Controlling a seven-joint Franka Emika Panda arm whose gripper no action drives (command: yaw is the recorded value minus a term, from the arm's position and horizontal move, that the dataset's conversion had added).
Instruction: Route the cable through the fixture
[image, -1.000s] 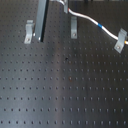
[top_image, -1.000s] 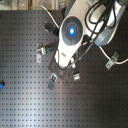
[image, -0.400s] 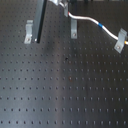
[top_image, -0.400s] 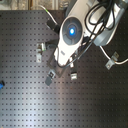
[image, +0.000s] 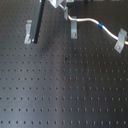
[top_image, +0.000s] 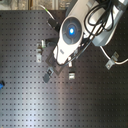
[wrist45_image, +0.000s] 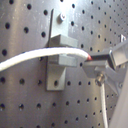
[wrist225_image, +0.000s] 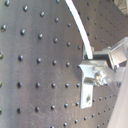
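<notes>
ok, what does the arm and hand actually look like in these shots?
In the second exterior view the arm is white and rounded, with a glowing blue circular light on a dark disc and black cables looped along it. In the first wrist view the hand shows grey metal fingers and a screw. The rest is out of frame.

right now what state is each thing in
cable: held partway along by the fingers, lying against the middle clip, running on to the far clip
middle clip: upright on the board
left clip: upright, no cable at it
</notes>
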